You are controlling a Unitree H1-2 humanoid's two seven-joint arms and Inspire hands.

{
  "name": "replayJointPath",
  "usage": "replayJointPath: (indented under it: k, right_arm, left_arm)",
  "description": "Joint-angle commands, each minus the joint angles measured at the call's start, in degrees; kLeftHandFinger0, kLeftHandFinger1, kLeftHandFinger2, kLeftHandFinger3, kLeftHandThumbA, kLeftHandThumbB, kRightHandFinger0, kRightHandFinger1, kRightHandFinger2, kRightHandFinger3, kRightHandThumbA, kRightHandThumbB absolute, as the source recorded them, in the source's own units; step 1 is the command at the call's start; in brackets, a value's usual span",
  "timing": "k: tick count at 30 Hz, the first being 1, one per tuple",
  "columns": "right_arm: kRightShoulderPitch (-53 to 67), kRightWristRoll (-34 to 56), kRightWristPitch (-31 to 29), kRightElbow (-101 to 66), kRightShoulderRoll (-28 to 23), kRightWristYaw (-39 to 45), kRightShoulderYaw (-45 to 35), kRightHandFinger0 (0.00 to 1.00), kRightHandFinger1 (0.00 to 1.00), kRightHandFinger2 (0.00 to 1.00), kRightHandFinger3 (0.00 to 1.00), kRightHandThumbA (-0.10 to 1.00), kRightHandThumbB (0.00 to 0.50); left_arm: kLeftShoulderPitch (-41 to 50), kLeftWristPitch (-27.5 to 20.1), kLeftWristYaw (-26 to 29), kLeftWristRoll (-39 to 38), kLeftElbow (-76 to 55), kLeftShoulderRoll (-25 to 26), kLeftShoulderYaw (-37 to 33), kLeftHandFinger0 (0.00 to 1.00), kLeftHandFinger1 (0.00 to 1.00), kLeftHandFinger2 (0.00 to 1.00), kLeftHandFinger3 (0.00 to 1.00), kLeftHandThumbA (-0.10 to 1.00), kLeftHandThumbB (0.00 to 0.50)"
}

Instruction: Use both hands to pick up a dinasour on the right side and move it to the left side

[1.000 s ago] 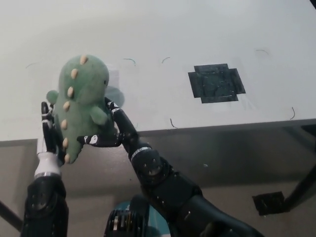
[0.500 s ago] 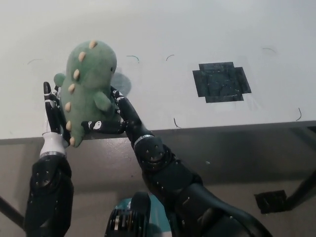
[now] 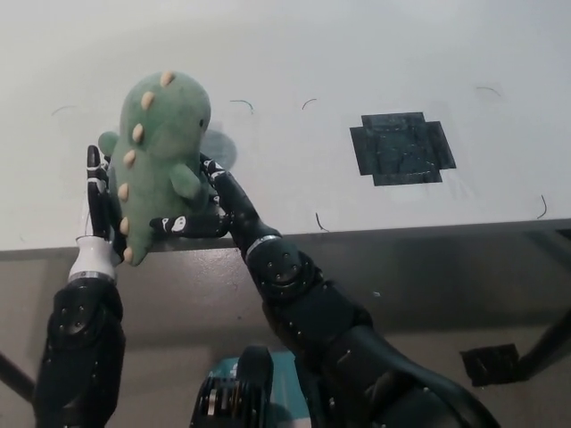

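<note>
A green plush dinosaur (image 3: pixel 159 156) with a row of cream spikes down its back is held upright between both robot hands, at the near edge of the white counter (image 3: pixel 357 53). The left robot hand (image 3: pixel 96 209) presses against the toy's spiked back from the outer side, its fingers pointing up along the plush body; the right robot hand (image 3: pixel 207 212) presses against the toy's belly and lower front from the opposite side, with one finger stretched beneath the dinosaur's small arm. Both hands are thus open against the dinosaur, which sits squarely between them, its head rising above their fingertips and its tail end hanging down beside the left wrist. A soft shadow of the toy falls on the counter just beyond the right robot hand. Farther off to that hand's right, well apart from the dinosaur, a black cross-shaped tape patch (image 3: pixel 402 148) lies flat on the counter, and a few thin dark pen-like marks are scattered over the surface around it.
</note>
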Motion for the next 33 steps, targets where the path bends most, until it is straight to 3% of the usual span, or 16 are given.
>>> replayJointPath:
  k: [1,2,3,5,7,12,16,17,18,20,23,26,28,33]
  right_arm:
    - [-1.83,-2.78,0.5,-2.25,-0.92,4.42,-0.6,1.0,1.0,1.0,1.0,1.0,0.091]
    - [-1.81,-2.96,0.56,-2.33,-0.98,4.48,-0.69,1.0,1.0,1.0,1.0,1.0,0.09]
    - [-1.89,-3.8,1.0,-3.22,-2.62,4.59,-0.41,1.0,1.0,1.0,1.0,1.0,0.044]
    - [-1.94,-4.02,1.46,-3.25,-3.43,4.93,-0.87,1.0,1.0,1.0,1.0,1.0,0.029]
    - [-1.87,-3.77,1.39,-3.18,-3.91,5.05,-1.67,1.0,1.0,1.0,1.0,1.0,0.0]
    - [-1.5,-4.32,0.19,-2.65,-5.42,6.14,-2.3,1.0,1.0,1.0,1.0,1.0,0.086]
    - [-1.51,-4.79,-0.91,-3.02,-6.34,7.36,-2.42,1.0,1.0,1.0,1.0,1.0,0.093]
    - [-1.51,-4.95,-0.51,-3.21,-6.59,7.59,-2.36,1.0,1.0,1.0,1.0,1.0,0.106]
    - [-0.99,-5.05,-0.35,-4.23,-6.98,7.91,-2.35,1.0,1.0,1.0,1.0,1.0,0.09]
    - [0.54,-4.72,-0.7,-6.43,-7.63,9.04,-2.73,1.0,1.0,1.0,1.0,1.0,0.088]
    - [1.9,-5.52,0.15,-9.35,-8.43,9.5,-2.62,1.0,1.0,1.0,1.0,1.0,0.1]
    - [2.93,-5.89,0.38,-12.05,-9.49,9.8,-2.77,1.0,1.0,1.0,1.0,1.0,0.082]
    - [5.18,-7.08,-0.62,-15.97,-12.32,10.12,-2.47,1.0,1.0,1.0,1.0,1.0,0.078]
    - [8.21,-6.37,-0.94,-19.69,-14.02,11.38,-3.62,1.0,1.0,1.0,1.0,1.0,0.104]
  left_arm:
    - [0.27,4.33,-1.48,0.01,-2.05,1.52,-0.31,1.0,1.0,1.0,1.0,1.0,0.099]
    - [0.32,4.49,-1.49,0.02,-2.21,1.55,-0.3,1.0,1.0,1.0,1.0,1.0,0.098]
    - [0.98,4.92,-1.7,0.51,-3.26,2.59,-0.4,1.0,1.0,1.0,1.0,1.0,0.078]
    - [1.48,5.38,-2.67,0.42,-3.6,3.33,-0.61,1.0,1.0,1.0,1.0,1.0,0.091]
    - [1.69,3.93,-3.49,0.88,-2.62,4.12,-0.97,1.0,1.0,1.0,1.0,1.0,0.067]
    - [1.81,1.55,-4.79,1.28,0.37,5.68,-1.67,1.0,1.0,1.0,1.0,1.0,0.099]
    - [2.78,1.33,-4.54,1.15,0.26,6.61,-1.17,1.0,1.0,1.0,1.0,1.0,0.11]
    - [2.99,0.67,-4.68,1.31,0.58,6.94,-1.2,1.0,1.0,1.0,1.0,1.0,0.079]
    - [3.23,-0.1,-4.82,1.34,0.93,7.21,-1.14,1.0,1.0,1.0,1.0,1.0,0.13]
    - [3.51,-1.86,-5.06,2.12,1.82,7.96,-1.5,1.0,1.0,1.0,1.0,1.0,0.143]
    - [4.31,-2.72,-5.54,1.89,1.0,8.47,-1.35,1.0,1.0,1.0,1.0,1.0,0.141]
    - [4.78,-2.43,-5.7,0.84,-0.09,8.79,-0.49,1.0,1.0,1.0,1.0,1.0,0.113]
    - [6.1,-3.22,-6.27,0.91,-0.66,9.84,-0.13,1.0,1.0,1.0,1.0,1.0,0.138]
    - [8.36,-4.24,-5.92,1.62,-2.49,10.19,0.39,1.0,1.0,1.0,1.0,1.0,0.152]
